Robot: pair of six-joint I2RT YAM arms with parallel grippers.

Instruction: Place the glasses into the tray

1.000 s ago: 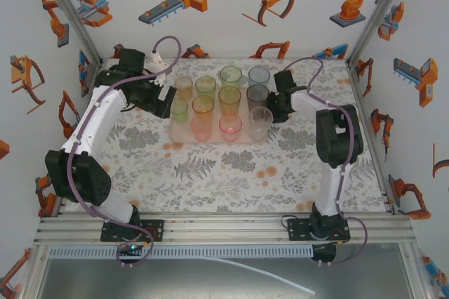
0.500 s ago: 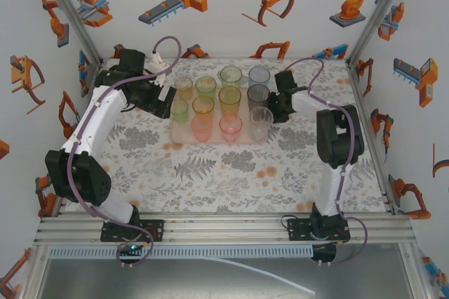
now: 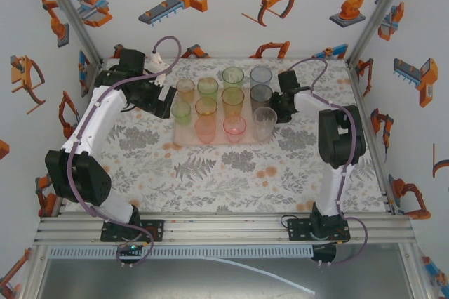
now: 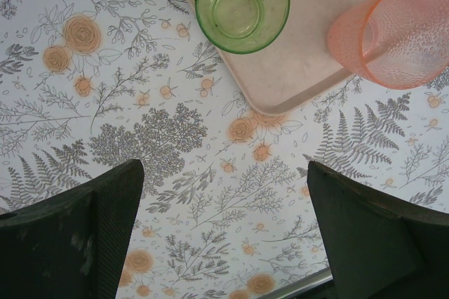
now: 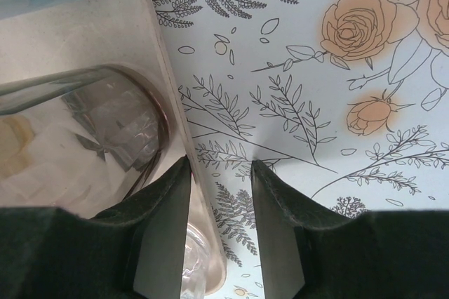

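Straddling: right end effector (image 5: 221, 169) narrow astride smooth pink tray (image 5: 163, 60) rim | left end effector (image 4: 224, 173) wide

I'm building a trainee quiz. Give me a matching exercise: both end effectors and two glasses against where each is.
1 left end effector
2 right end effector
3 clear glass
4 smoky grey glass

A tray, near right corner
B open above tablecloth, left of tray
C tray's right side, middle row
D astride tray's right rim

Pairs: 1-B, 2-D, 3-A, 4-C
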